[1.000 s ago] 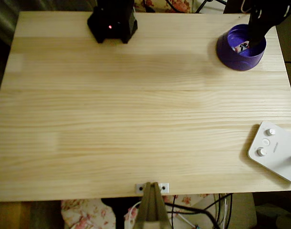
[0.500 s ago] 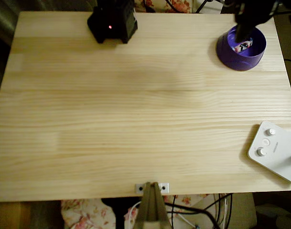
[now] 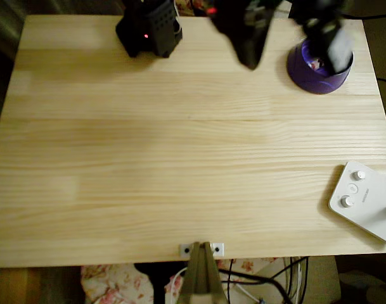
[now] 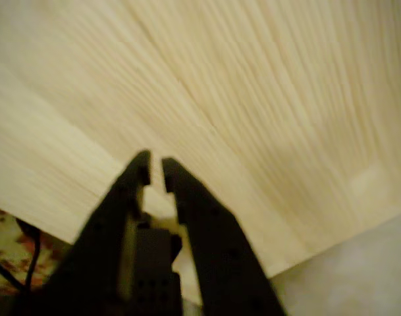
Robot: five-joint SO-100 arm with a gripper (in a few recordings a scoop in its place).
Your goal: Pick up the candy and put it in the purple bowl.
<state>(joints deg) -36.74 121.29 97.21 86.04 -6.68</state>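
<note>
A: What is the largest thing in the overhead view?

B: A pale, rectangular pine-wood table [image 3: 180, 145]. Past the fingers in the wrist view, only its bare grain lies ahead.

A: Where is the robot?

B: The black arm [image 3: 246, 28] crosses the table's far edge, blurred with motion. A second ago it reached down into the bowl; now it has swung off to the bowl's left in that view. Its black two-finger gripper [image 4: 155, 172] has its tips nearly together, a thin gap between them and nothing held.

A: And the bowl?

B: The round, deep purple plastic bowl [image 3: 310, 79] sits at the far right corner, apart from the fingers. Part of the arm blurs across its right rim.

A: Anything smaller?

B: A flat white device with round knobs [image 3: 364, 199] rests at the near right edge.

A: And the sweet?

B: The small speckled wrapped candy [image 3: 317, 63] lies inside the bowl, free of the fingers. I judge the drop finished, with only the retreat left.
</note>
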